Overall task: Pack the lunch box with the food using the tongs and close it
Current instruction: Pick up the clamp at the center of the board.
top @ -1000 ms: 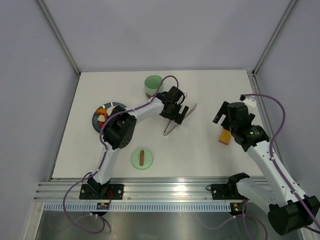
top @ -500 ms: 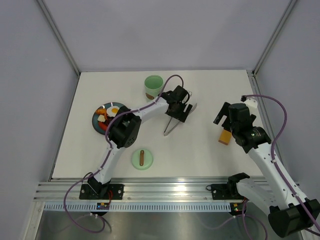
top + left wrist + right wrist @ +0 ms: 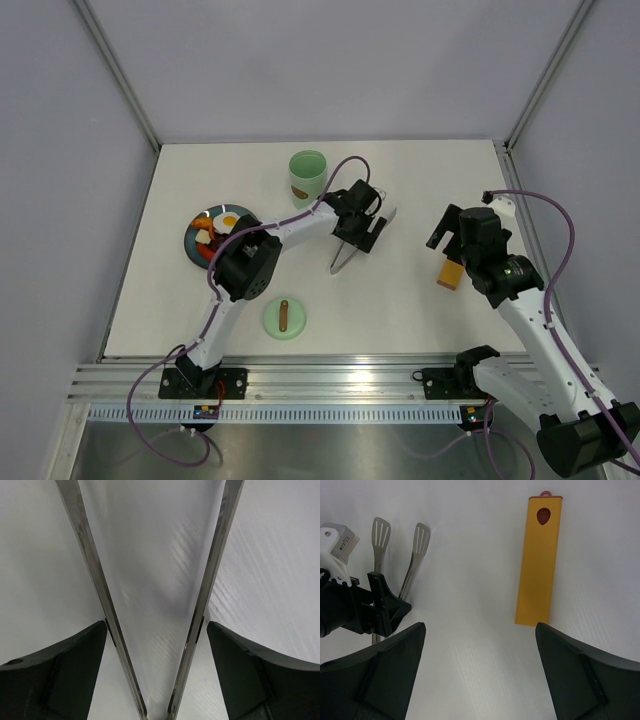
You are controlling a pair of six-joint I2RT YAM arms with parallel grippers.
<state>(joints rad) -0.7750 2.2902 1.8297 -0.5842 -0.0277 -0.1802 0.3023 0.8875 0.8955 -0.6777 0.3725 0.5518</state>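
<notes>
The silver tongs (image 3: 339, 263) lie flat on the table, their joined end nearest the arms. My left gripper (image 3: 361, 226) hovers low over their middle. In the left wrist view both tong arms (image 3: 95, 580) run in a V between my open fingers (image 3: 75, 655), the left one touching and the right one a sliver apart. The mint-green lunch box (image 3: 308, 173) stands open behind, and its lid (image 3: 284, 319) lies near the front. The food (image 3: 212, 232) sits on the dark plate (image 3: 190, 246). My right gripper (image 3: 447, 238) is open and holds nothing.
A flat orange-yellow strip (image 3: 541, 560) lies on the table just ahead of my right gripper (image 3: 480, 626). The tongs' slotted tips (image 3: 420, 537) and the left wrist (image 3: 350, 612) show at the left of that view. Grey walls enclose the table.
My left gripper has shifted a little to the right over the tongs and turned slightly. The tongs have moved slightly to the right; the lunch box and the right arm have stayed where they were.
</notes>
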